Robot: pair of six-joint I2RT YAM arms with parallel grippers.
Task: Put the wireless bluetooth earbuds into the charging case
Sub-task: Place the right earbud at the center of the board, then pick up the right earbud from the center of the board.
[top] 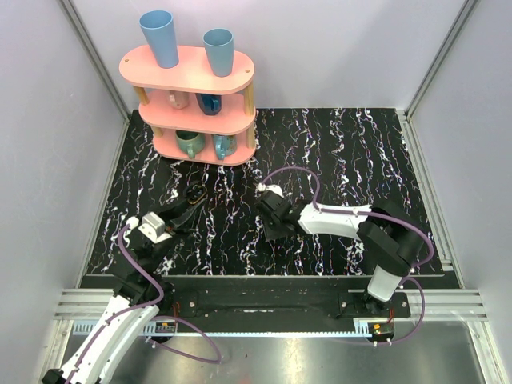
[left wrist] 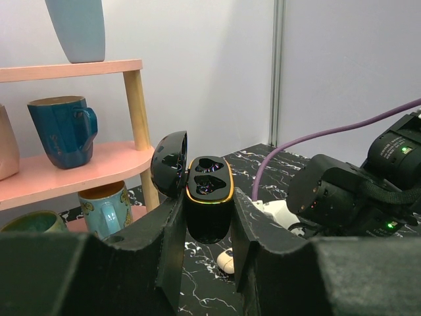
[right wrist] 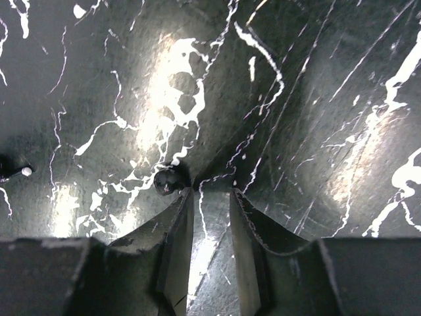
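The charging case [left wrist: 208,212] looks glossy black with a gold rim. Its lid [left wrist: 169,163] hangs open to the left and both wells look empty. My left gripper [left wrist: 207,205] is shut on the case body and holds it upright above the table, at the left in the top view [top: 194,194]. One cream-white earbud [left wrist: 225,261] lies on the table just beyond and below the case. My right gripper [right wrist: 210,192] points straight down at the table, open a little with only marble between its fingers. A small dark round nub [right wrist: 164,182] sits at its left fingertip; I cannot tell what it is.
A pink three-tier shelf [top: 189,70] with blue cups and mugs stands at the back left. The right arm [top: 336,220] and its purple cable [left wrist: 309,141] lie close to the right of the case. White walls close in the black marbled table [top: 360,160].
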